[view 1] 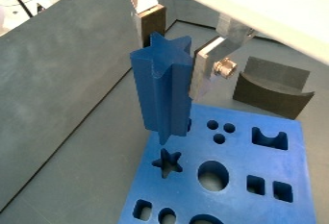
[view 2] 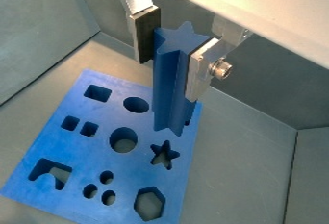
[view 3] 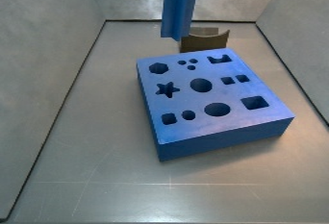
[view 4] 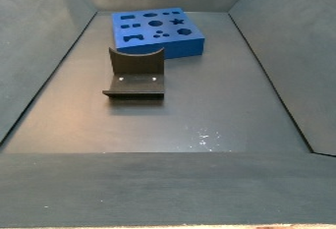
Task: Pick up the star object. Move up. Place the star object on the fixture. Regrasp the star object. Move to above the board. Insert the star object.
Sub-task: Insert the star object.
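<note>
The pincer [view 2: 174, 37] was clamped on the upper end of the star object [view 2: 172, 79], holding it upright above the board [view 3: 218, 122]. The move-above step looked nearly done; next it needed lining up over the star hole [view 2: 162, 153], then lowering. The fixture [view 4: 136, 74] stood empty.
</note>
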